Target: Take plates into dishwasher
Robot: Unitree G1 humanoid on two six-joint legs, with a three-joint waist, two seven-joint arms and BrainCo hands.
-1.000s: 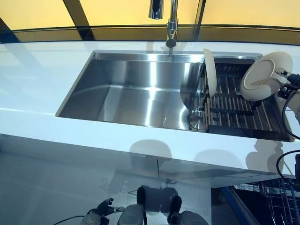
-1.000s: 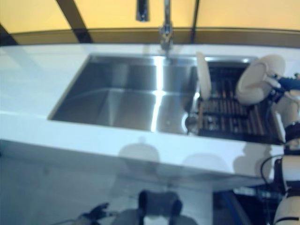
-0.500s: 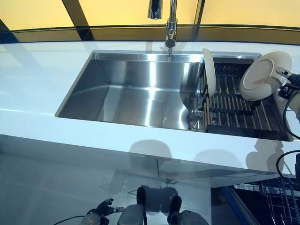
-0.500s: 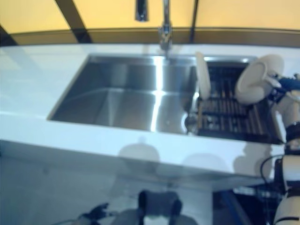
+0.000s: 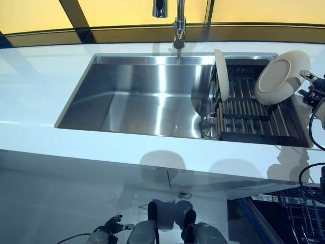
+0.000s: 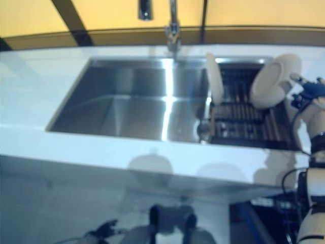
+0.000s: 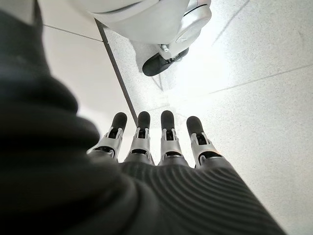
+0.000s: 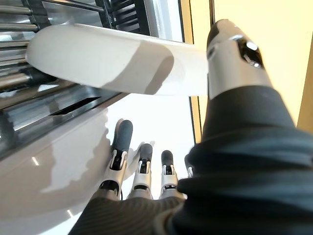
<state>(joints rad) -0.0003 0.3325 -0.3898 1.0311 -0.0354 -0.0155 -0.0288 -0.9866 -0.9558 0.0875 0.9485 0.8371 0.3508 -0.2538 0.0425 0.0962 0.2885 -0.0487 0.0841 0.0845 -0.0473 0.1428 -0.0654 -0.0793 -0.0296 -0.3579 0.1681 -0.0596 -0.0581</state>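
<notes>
Your left hand (image 7: 161,142) hangs low beside the robot, over the speckled floor, fingers straight and holding nothing (it has no part in this step).

Next comes the white desk (image 5: 35,86) with the deep stainless steel sink (image 5: 137,96) set into it, under the chrome tap (image 5: 177,25). All of this now sits a little further left in the head views than it did a second ago. The whole picture has slid together, so read that as the head turning, not the things moving.

At the sink's right end lies the dark slatted drying rack (image 5: 254,114). One white round plate on edge (image 5: 220,76) stands upright at the rack's left side, untouched.

Further right, the cream round plate (image 5: 281,77) is tilted with its underside toward the camera, over the rack's far right corner. Against the rack it has hardly shifted in that second. Your right hand (image 8: 142,171) is open beside it: the thumb is near the rim, the fingers lie nearly straight beneath with a gap showing, so I judge it not a hold yet.

For the task, this means the first plate is not yet picked. The wire dishwasher basket (image 5: 299,213) waits below the desk's right edge, well apart from it.
</notes>
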